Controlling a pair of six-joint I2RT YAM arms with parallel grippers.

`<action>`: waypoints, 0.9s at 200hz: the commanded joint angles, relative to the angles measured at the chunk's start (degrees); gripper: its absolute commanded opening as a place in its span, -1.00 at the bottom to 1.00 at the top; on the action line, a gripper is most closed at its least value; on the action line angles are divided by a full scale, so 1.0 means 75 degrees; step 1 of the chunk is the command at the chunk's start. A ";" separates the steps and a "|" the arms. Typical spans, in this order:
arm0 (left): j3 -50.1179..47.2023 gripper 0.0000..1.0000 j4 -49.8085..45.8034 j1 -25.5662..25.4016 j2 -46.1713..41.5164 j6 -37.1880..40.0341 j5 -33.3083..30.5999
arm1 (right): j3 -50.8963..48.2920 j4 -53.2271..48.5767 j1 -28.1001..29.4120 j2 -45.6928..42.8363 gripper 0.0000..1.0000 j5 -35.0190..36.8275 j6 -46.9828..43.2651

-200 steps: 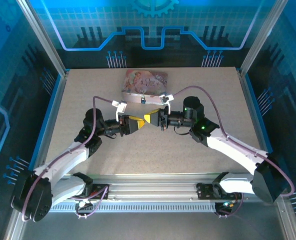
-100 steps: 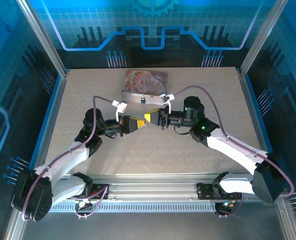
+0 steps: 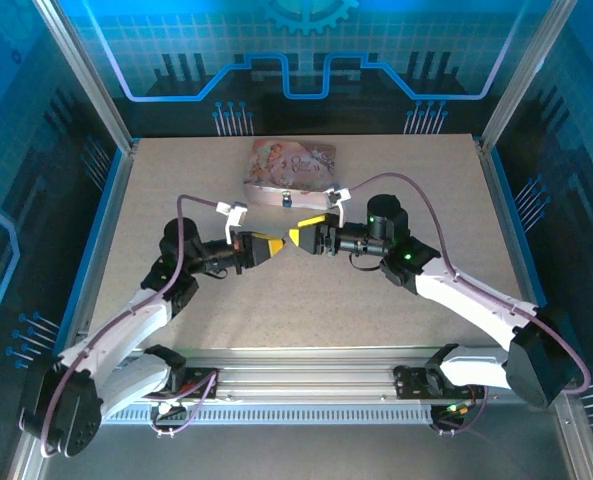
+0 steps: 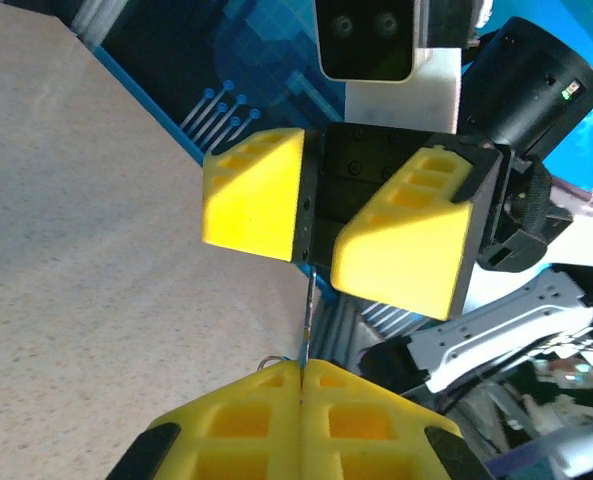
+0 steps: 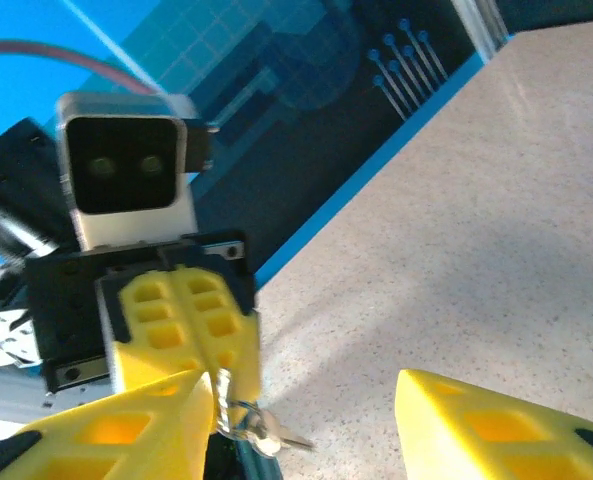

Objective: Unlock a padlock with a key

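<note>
Key regrasp, probably. Left gripper (image 4: 301, 370) clamped on the thin dark metal key (image 4: 304, 320), mid-air. Right gripper (image 4: 321, 228) opposite, fingers apart. Tiny bluish padlock (image 3: 287, 199) sits at the near edge of the pink printed tin (image 3: 296, 160), far side of the bench (image 3: 306, 312). Next, you need the right fingers squared on that key.

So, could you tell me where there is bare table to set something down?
Crowded: the middle, where the left gripper and right gripper face each other near the pink tin and padlock. Bare: the table from there to its near edge, and the far corners either side of the tin.
</note>
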 commanded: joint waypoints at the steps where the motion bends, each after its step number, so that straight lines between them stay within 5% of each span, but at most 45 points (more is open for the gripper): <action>1: 0.0118 -1.00 -0.1929 0.0080 -0.0486 0.1241 -0.0870 | 0.0208 -0.1067 -0.0070 -0.0052 0.15 0.0913 -0.0045; 34: 0.0314 -1.00 -0.3978 0.0104 -0.0957 0.1997 -0.2682 | 0.1426 -0.2950 0.0295 0.0864 0.19 0.2845 -0.0411; 77: 0.0335 -1.00 -0.4628 0.0455 -0.0946 0.2013 -0.3928 | 0.3620 -0.5025 0.0554 0.2988 0.19 0.4730 -0.0036; 125: 0.1397 -1.00 -0.4655 0.1357 0.0778 0.1973 -0.4568 | 0.5026 -0.5803 -0.0344 0.4173 0.28 0.4507 0.0421; 180: 0.3876 -1.00 -0.4507 0.2015 0.4400 0.1880 -0.5233 | 0.6858 -0.6740 -0.1332 0.5898 0.37 0.4219 0.0622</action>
